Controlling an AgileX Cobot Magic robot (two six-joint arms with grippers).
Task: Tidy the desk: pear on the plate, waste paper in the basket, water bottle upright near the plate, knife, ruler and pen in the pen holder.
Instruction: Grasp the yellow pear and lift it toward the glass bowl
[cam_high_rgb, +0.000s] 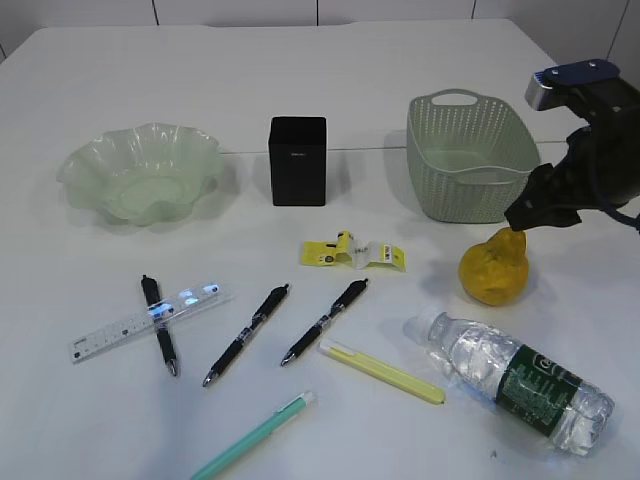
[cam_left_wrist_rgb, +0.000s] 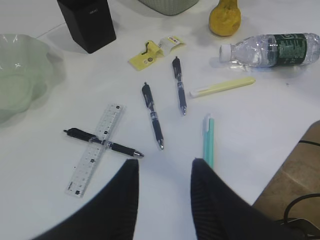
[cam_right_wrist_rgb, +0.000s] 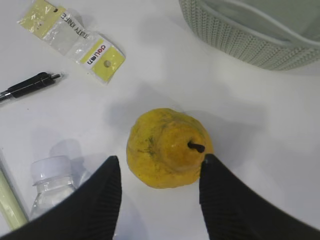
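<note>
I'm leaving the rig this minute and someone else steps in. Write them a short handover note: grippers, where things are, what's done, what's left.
Right gripper: open, fingers above the pear, not yet closed on it.
Left gripper: open, empty, above the desk near the mint-green pen.
Plate, basket and pen holder appear empty.
Water bottle lies on its side.
Waste paper, knife and three black pens lie loose; the ruler lies under one.
Done: nothing.
Left: everything.
</note>
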